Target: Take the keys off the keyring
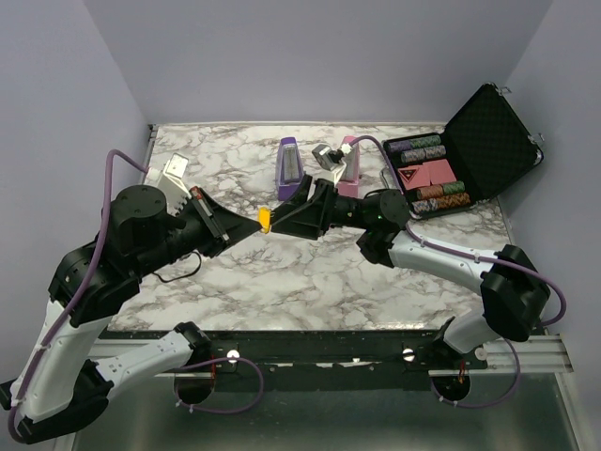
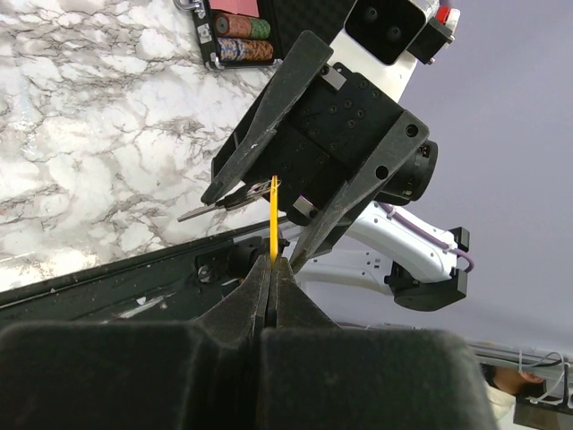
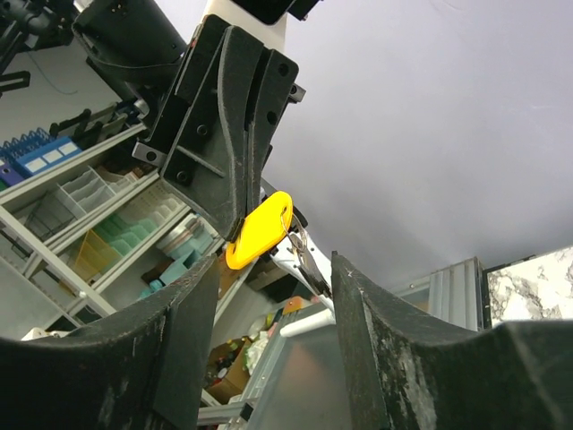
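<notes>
Nearest, the two arm bases are bolted to a ribbed aluminium rail point(image 1: 526, 352) along the near edge of the table point(image 1: 282, 291), whose top is glossy white marble veined in grey. A wide stretch of that marble shows between the rail and the place where the arms meet, and both arms rise off it, so the work hangs in the air over the table's middle. There the left claw point(image 2: 272, 262) is clenched. Its two matt black fingers press flat together and pinch the lower edge of the yellow tab point(image 3: 260, 230) of the keys point(image 1: 266, 219), a thin flat plastic leaf with rounded corners, standing upright. Facing it tip to tip, the right claw point(image 3: 274, 262) is spread wide and grasps nothing; its long tapering fingers pass one on each side of the tab. Thin silver metal blades point(image 2: 222, 204) jut sideways from the tab just beside one of those fingers; whether they touch it I cannot tell. Farther back stand a purple metronome point(image 1: 289, 162) and a pink metronome point(image 1: 349, 171), both tapering, close behind the right arm's wrist. At the far right corner sits an open black case point(image 1: 488, 132) with quilted lining, holding rows of striped poker chips point(image 1: 427, 174). Plain lilac walls point(image 1: 319, 56) close in the far and side edges
</notes>
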Controlling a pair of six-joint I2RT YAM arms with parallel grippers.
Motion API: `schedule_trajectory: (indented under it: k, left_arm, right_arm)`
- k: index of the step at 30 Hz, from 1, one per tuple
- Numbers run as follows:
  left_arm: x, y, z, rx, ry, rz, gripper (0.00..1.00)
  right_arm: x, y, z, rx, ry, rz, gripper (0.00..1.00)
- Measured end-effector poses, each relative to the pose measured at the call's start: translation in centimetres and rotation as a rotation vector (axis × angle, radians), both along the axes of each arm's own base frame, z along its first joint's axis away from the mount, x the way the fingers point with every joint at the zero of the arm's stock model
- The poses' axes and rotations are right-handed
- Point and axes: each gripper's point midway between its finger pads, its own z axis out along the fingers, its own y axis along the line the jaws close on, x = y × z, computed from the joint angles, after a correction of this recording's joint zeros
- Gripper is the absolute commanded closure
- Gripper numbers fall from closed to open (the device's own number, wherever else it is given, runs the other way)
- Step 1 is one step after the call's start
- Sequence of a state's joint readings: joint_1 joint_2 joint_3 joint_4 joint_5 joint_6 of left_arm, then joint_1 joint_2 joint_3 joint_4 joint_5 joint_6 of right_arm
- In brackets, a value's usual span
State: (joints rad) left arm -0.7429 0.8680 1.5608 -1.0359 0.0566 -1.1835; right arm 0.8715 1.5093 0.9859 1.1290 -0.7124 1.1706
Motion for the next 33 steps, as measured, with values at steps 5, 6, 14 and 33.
schedule_trajectory:
  k: [5,6,14,33]
  left_arm:
    - [-0.11,0.16,0.01,-0.003,-0.003,0.002,1.0]
    - [-0.12,0.17,-0.02,-0.003,-0.002,0.003,1.0]
    - [-0.14,0.18,-0.28,-0.004,0.006,0.005,1.0]
    - [-0.37,0.42,-0.86,-0.003,0.011,0.007,1.0]
  right_arm:
    - [-0.06,-0.06,0.08,0.005,0.0,0.002,0.46]
    - [-0.06,-0.06,0.07,0.004,0.002,0.003,0.46]
    - [-0.05,-0.06,-0.09,0.001,0.006,0.003,0.57]
    - [0.06,0.06,-0.34,-0.011,0.013,0.0,0.82]
